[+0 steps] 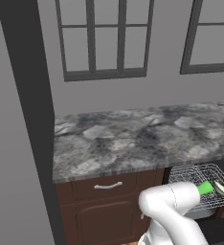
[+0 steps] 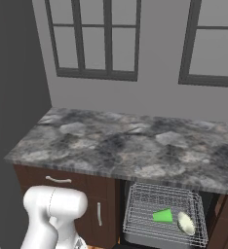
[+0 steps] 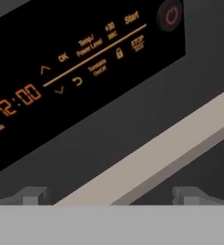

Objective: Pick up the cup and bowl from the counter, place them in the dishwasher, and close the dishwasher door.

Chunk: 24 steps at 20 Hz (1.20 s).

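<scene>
**Cup and bowl in the rack, pincer at the door handle**

Seen from the hand: pincer spread wide, holding nothing, one grey fingertip at 7 o'clock and the other at 5 o'clock. Running slantwise between and just beyond them, from 6 o'clock up toward 3 o'clock, the pale bar handle of the dishwasher door. Whether tips and handle touch, cannot tell. Above the handle, a black control panel with orange markings, a clock readout at 9 o'clock and a round power button at 1 o'clock.

From the right base view: dishwasher open under the counter, wire rack pulled out at 5 o'clock. Lying in the rack, the green cup tipped on its side, and the pale bowl just beside it toward 3 o'clock, standing on edge; whether touching, cannot tell. Brown cabinets with a silver drawer handle at 8 o'clock.

From the left base view: same rack at 4 o'clock, cup and bowl near its middle, partly behind the white arm.
</scene>
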Tool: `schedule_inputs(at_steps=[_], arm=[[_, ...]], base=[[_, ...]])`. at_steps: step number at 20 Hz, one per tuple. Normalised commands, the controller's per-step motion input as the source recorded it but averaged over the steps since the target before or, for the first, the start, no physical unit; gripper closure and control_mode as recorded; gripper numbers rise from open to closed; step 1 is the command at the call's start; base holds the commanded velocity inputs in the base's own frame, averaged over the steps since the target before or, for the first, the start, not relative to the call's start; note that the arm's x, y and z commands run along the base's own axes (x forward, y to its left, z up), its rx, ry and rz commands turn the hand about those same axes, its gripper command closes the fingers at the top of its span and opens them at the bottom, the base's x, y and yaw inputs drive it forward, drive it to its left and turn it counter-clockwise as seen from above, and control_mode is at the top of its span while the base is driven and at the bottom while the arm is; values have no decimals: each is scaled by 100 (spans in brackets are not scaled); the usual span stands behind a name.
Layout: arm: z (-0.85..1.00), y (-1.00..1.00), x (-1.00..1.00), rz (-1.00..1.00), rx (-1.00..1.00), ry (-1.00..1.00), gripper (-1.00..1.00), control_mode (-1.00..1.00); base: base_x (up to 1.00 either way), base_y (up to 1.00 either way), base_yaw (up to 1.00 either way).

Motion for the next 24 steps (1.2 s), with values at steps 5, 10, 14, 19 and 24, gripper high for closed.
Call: schedule_inputs(at_steps=[5,10,14,19,24], arm=[[-20,-10,100,0,-4,0,-100,-100],[-4,-10,100,0,-3,0,-100,-100],[0,-11,100,0,-1,0,-100,-100],[-1,-4,100,0,0,0,-100,-100],[-1,-2,100,0,0,0,-100,-100]], base=[[0,0,0],[0,0,0],[0,0,0],[0,0,0],[0,0,0]])
